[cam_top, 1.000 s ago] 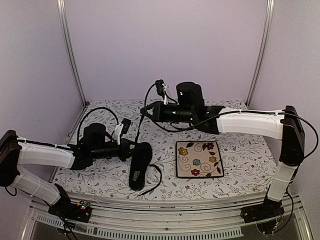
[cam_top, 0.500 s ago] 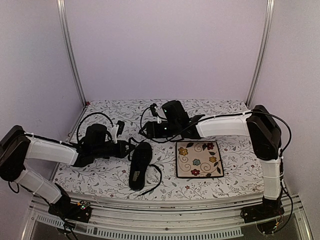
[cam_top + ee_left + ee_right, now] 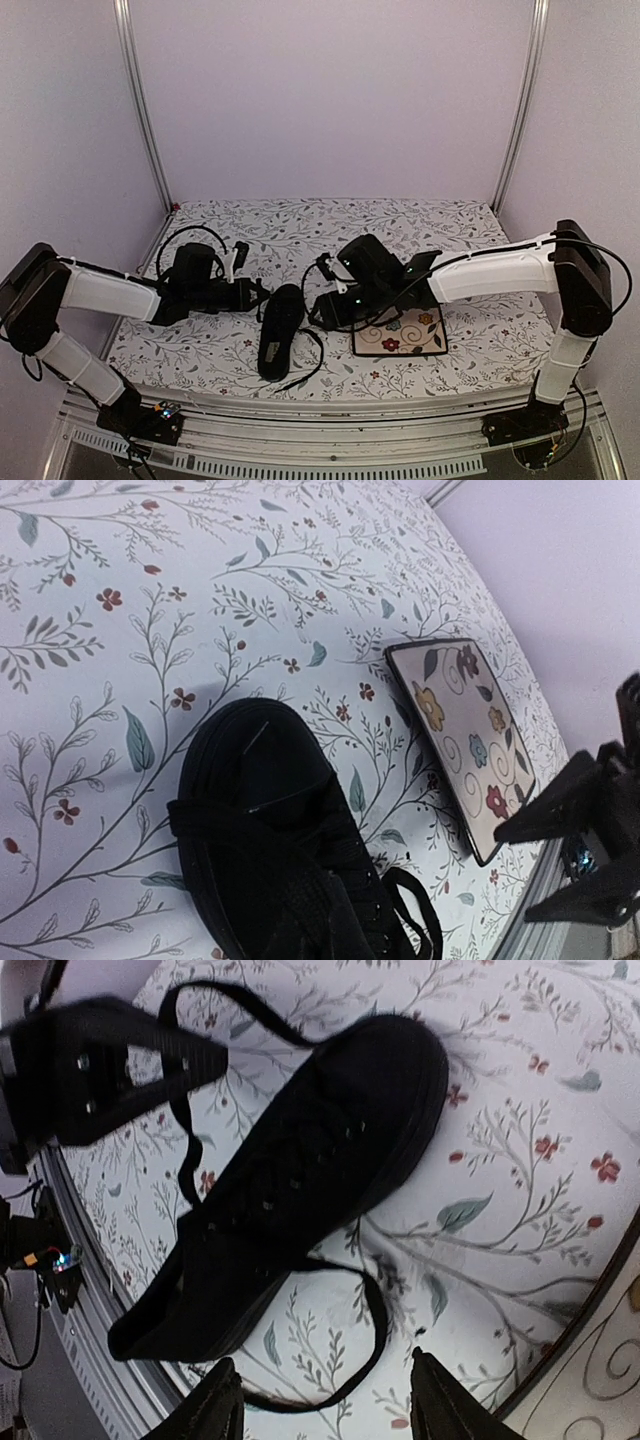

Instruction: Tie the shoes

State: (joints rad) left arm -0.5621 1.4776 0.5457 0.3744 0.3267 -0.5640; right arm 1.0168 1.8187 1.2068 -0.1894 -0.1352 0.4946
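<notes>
Okay so we're at the reach-in step: shoe lies just left of the plate, laces loose. Between those two our right gripper hangs, fingers spread; the left gripper is shut. Next up, probably pinching a lace

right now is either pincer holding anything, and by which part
The right pincer is open, holding nothing. The left pincer sits beside the shoe, shut on a lace.
</notes>
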